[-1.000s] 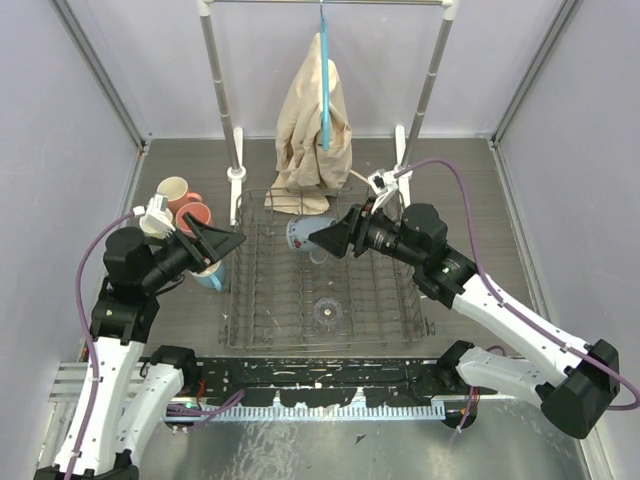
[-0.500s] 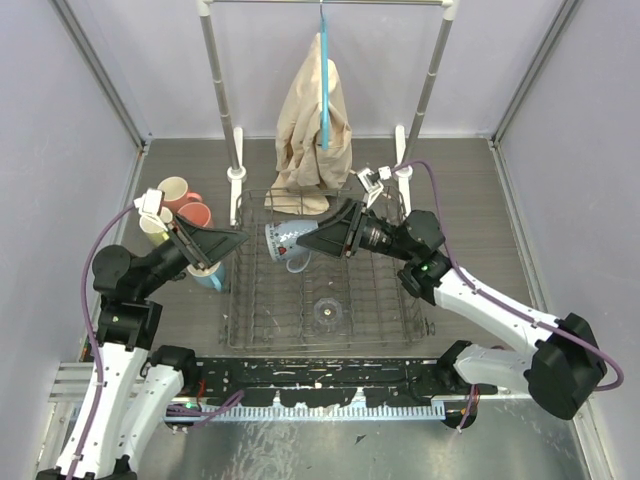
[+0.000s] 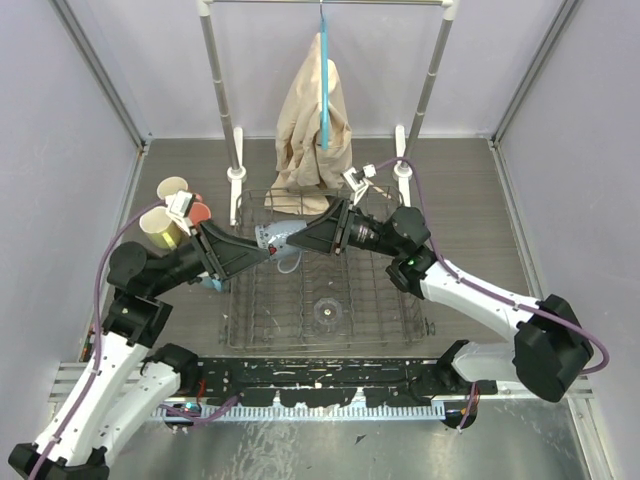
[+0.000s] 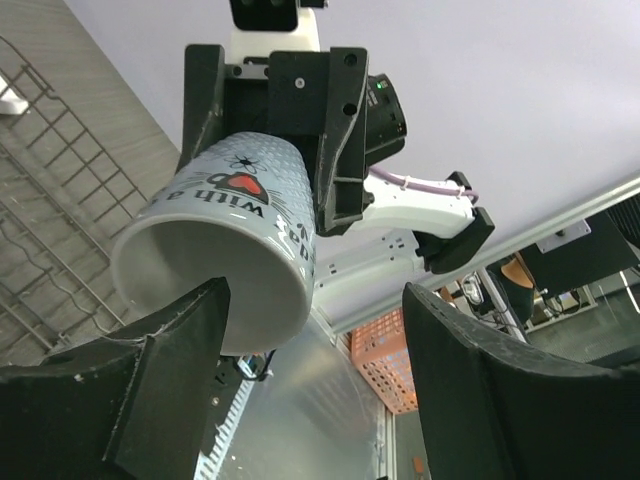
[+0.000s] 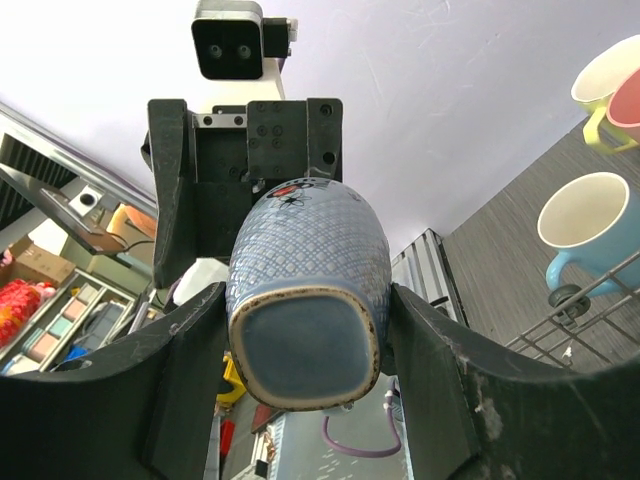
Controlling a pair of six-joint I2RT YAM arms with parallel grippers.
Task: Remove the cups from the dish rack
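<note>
- The right gripper is clenched on a grey-blue mug, one finger on each side of its body.
- The mug lies on its side in the air above the back-left part of the rack. It does not touch the wires.
- Its base faces the right wrist camera and its open mouth faces the left one.
- A red heart and some lettering are printed on its side.
- The left gripper is released, with its jaws spread wide.
- It meets the mug from the opposite side, and one finger reaches into the mouth while the other is outside it.
- In the left wrist view the rim sits close to one finger and well apart from the other. Whether that near finger touches the rim cannot be told.
- A clear glass stands in the middle of the rack, nearer its front.
- Four cups sit on the table just left of the rack: a yellow cup, a cream cup, a pink cup and a blue cup.
- The blue cup stands mouth up beside the rack's edge. From above it is mostly hidden under the left arm.
- Behind the rack stands a silver rail with a beige cloth hanging from it.
</note>
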